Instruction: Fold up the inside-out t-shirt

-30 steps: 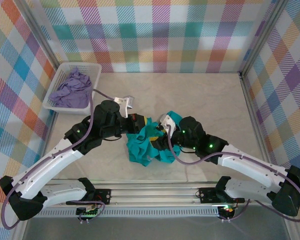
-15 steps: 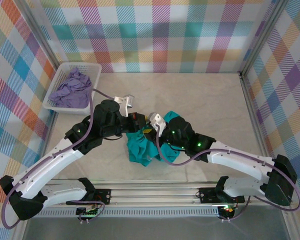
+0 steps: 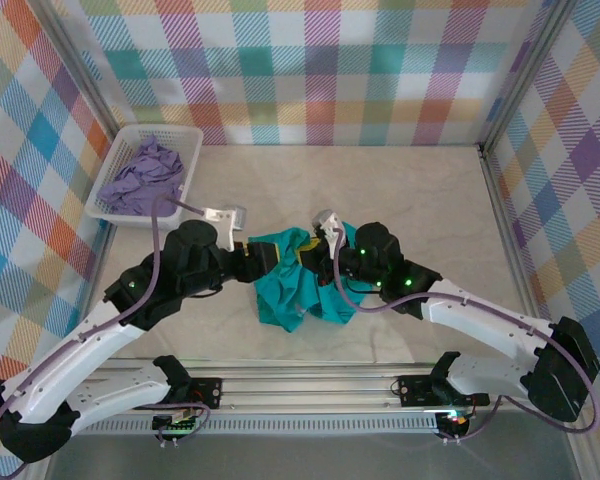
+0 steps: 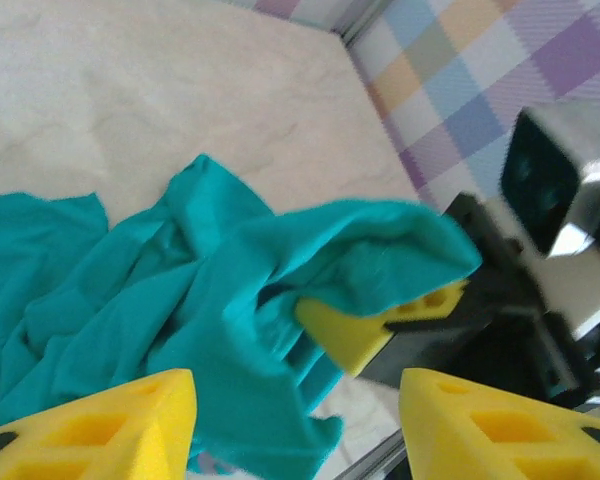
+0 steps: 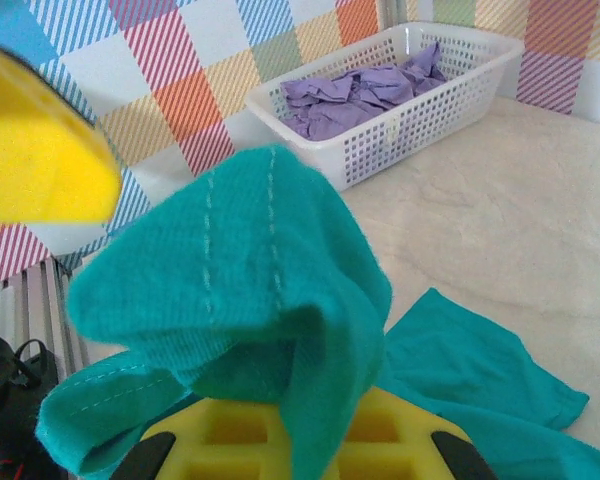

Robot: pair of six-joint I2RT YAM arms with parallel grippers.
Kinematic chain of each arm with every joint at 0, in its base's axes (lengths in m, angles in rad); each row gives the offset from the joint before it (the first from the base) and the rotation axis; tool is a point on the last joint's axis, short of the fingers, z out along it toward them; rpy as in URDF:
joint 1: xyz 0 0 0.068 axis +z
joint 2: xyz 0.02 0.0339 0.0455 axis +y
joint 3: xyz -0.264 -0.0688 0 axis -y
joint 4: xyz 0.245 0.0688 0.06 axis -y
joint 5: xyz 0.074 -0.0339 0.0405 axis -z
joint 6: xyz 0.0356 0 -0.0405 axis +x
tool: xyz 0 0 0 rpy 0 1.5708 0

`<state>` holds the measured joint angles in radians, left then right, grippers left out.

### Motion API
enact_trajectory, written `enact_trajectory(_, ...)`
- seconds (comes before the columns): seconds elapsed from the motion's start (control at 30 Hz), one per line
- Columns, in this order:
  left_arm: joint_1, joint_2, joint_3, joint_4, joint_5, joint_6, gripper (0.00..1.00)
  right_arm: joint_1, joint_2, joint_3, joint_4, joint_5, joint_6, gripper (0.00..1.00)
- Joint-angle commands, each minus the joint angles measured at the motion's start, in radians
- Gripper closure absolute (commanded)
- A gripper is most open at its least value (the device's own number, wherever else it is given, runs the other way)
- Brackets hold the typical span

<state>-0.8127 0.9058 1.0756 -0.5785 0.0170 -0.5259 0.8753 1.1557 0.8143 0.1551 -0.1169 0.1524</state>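
The plain teal-green short-sleeved cotton t-shirt [image 3: 295, 290] lies crumpled in a heap on the pale marbled worktop [image 3: 400, 190], at its middle and near the front edge, between the two arms. It is far from flat. No sleeve, hem or collar can be told apart with any certainty in the bunched cloth.

The right pincer [image 4: 375, 330] is clenched on a fold of the shirt. In the right wrist view the teal fabric, with a line of stitching on it, rises out of the closed yellow fingers and drapes back over them. In the left wrist view that same fold is held up clear of the rest of the heap.

The left pincer [image 4: 295, 385] is released. Its two yellow fingers stand wide apart with nothing between them, pointed at the raised fold and at the loose cloth lying below it.

The step in hand appears to be the opening-out of the bundle, before any fold can be made. One edge is lifted and the other arm is placed to take a second hold.

The next move probably calls for the left pincer to close on a different part of the shirt, well apart from the right one's hold. The two can then draw the fabric taut and lay it flat.

The white plastic mesh basket [image 5: 430, 115] with the pale lavender garment [image 3: 140, 180] sits in the far left corner, well apart from the work.
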Motion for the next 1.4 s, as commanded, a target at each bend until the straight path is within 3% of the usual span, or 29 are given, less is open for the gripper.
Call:
enact_trajectory(0.0, -0.049, 0.052, 0.014, -0.047, -0.016, 0.073, 0.42, -0.005, 0.018, 0.054, -0.012, -0.006, 0.064, 1.0)
enact_trajectory(0.1, -0.087, 0.134, 0.064, -0.106, -0.089, 0.12, 0.44, -0.005, 0.027, 0.066, -0.031, 0.001, 0.077, 1.0)
enact_trajectory(0.2, -0.093, 0.187, 0.085, -0.093, -0.063, 0.135, 0.55, -0.006, 0.031, 0.077, -0.058, 0.014, 0.078, 1.0)
enact_trajectory(0.37, -0.092, 0.195, 0.109, -0.116, -0.144, 0.154, 0.91, -0.017, 0.004, 0.073, -0.109, 0.059, 0.059, 1.0)
enact_trajectory(0.43, -0.065, 0.128, 0.06, -0.045, -0.066, 0.168, 1.0, -0.045, -0.029, 0.057, -0.134, 0.046, 0.044, 1.0)
enact_trajectory(0.6, 0.086, -0.034, -0.084, 0.158, 0.279, 0.115, 1.0, -0.159, -0.078, 0.021, -0.146, -0.145, 0.036, 1.0)
enact_trajectory(0.7, 0.17, -0.068, -0.122, 0.174, 0.352, 0.075, 1.0, -0.186, -0.085, 0.01, -0.11, -0.246, 0.041, 1.0)
enact_trajectory(0.77, 0.196, -0.074, -0.129, 0.147, 0.323, 0.076, 0.9, -0.194, -0.08, 0.008, -0.085, -0.298, 0.05, 1.0)
enact_trajectory(0.87, 0.195, -0.07, -0.119, 0.094, 0.245, 0.118, 0.65, -0.198, -0.06, 0.014, -0.057, -0.335, 0.079, 1.0)
enact_trajectory(0.93, 0.182, -0.073, -0.11, 0.064, 0.186, 0.147, 0.56, -0.199, -0.04, 0.025, -0.049, -0.358, 0.101, 1.0)
enact_trajectory(1.2, -0.019, 0.05, 0.026, -0.058, -0.077, 0.318, 0.36, -0.197, 0.005, 0.064, -0.072, -0.387, 0.124, 1.0)
enact_trajectory(1.37, -0.118, 0.199, 0.123, -0.132, -0.302, 0.415, 0.32, -0.198, 0.03, 0.086, -0.098, -0.426, 0.124, 1.0)
